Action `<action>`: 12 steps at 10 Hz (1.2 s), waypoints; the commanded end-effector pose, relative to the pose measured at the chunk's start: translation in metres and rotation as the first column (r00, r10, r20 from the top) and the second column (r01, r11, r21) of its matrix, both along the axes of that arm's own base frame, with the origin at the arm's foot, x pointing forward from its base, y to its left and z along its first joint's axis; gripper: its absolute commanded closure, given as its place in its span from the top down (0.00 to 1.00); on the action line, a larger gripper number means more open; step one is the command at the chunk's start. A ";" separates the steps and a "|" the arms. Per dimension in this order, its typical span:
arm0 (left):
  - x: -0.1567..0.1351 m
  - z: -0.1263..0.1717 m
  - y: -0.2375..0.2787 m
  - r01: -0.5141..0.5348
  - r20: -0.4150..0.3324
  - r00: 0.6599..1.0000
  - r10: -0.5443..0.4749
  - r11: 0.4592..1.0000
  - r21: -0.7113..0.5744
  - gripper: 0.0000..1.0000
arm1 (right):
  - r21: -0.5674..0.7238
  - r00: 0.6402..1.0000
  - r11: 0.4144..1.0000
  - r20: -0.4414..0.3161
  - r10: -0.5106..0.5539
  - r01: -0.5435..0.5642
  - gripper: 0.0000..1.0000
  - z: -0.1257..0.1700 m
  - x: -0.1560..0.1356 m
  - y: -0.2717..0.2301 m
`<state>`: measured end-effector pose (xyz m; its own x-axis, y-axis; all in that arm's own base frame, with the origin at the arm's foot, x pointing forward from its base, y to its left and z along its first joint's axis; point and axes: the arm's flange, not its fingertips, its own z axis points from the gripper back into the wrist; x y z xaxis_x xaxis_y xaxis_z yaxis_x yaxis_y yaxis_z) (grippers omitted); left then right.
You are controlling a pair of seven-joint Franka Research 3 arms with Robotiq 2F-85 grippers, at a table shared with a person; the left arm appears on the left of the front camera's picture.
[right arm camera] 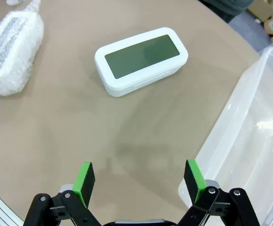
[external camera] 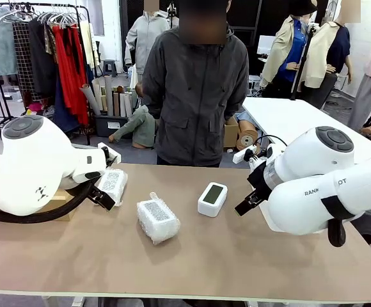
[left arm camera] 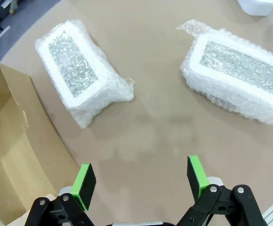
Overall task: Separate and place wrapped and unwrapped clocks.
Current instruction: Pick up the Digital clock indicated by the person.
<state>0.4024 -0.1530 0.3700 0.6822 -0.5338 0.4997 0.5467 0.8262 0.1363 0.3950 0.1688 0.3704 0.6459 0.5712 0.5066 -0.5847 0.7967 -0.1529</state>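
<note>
The left tool (left arm camera: 141, 181), spread wide and empty over the bench (left arm camera: 155, 136), has one wrapped clock (left arm camera: 77, 68) ahead-left and the other wrapped clock (left arm camera: 235, 70) ahead-right; the right tool (right arm camera: 139, 181), equally wide and empty, faces the unwrapped clock (right arm camera: 141, 59).

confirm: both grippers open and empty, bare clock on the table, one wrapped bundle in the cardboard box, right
Not in the cardboard box: the left wrist view shows the first bundle beside it and the second bundle farther off, both on the table. The left gripper and right gripper are open and empty; the bare clock lies on the table.
</note>
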 end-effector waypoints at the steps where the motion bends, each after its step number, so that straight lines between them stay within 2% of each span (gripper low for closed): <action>1: 0.000 0.000 0.001 -0.002 0.000 1.000 0.002 1.000 -0.001 1.00 | 0.000 1.000 1.000 0.000 0.000 0.000 1.00 0.000 0.000 0.000; 12: 0.000 0.000 0.001 -0.002 0.000 1.000 0.002 1.000 -0.001 1.00 | 0.000 1.000 1.000 0.000 0.000 0.000 1.00 0.000 0.000 0.000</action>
<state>0.4024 -0.1530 0.3700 0.6822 -0.5338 0.4997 0.5466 0.8262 0.1363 0.3950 0.1688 0.3704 0.6459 0.5712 0.5066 -0.5847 0.7967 -0.1528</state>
